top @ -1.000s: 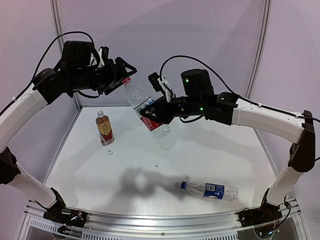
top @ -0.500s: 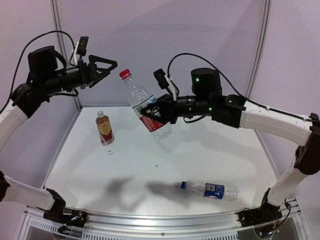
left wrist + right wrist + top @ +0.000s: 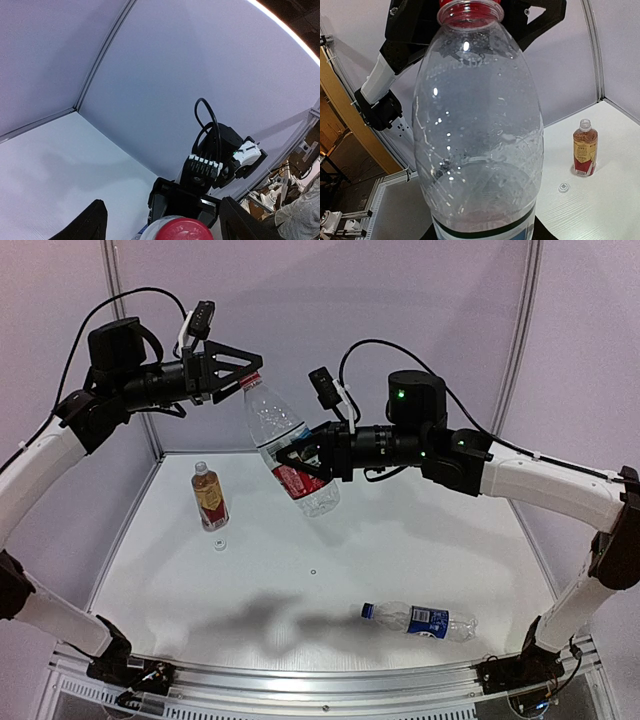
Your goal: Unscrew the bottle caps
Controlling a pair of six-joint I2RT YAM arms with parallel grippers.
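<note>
My right gripper [image 3: 306, 462] is shut on the red-white label bottle [image 3: 288, 452] and holds it tilted in the air, neck toward the upper left. Its red cap [image 3: 251, 379] is on. My left gripper [image 3: 247, 373] is open, its jaws standing on either side of that cap. In the left wrist view the red cap [image 3: 184, 231] sits low between the spread fingers [image 3: 93, 221]. The bottle [image 3: 480, 125] fills the right wrist view. The amber bottle [image 3: 209, 496] stands uncapped on the table, with the white cap [image 3: 219, 544] beside it. The blue-label bottle [image 3: 420, 621] lies on its side with its blue cap [image 3: 367, 611] on.
The white table [image 3: 400, 540] has a metal rail along its near edge [image 3: 320, 685] and grey walls at the back and sides. The amber bottle [image 3: 584, 154] and the white cap [image 3: 563, 187] also show in the right wrist view.
My left gripper drew back to the left, open, away from the red cap, then came back with its jaws either side of it. The right gripper kept hold of the bottle.
</note>
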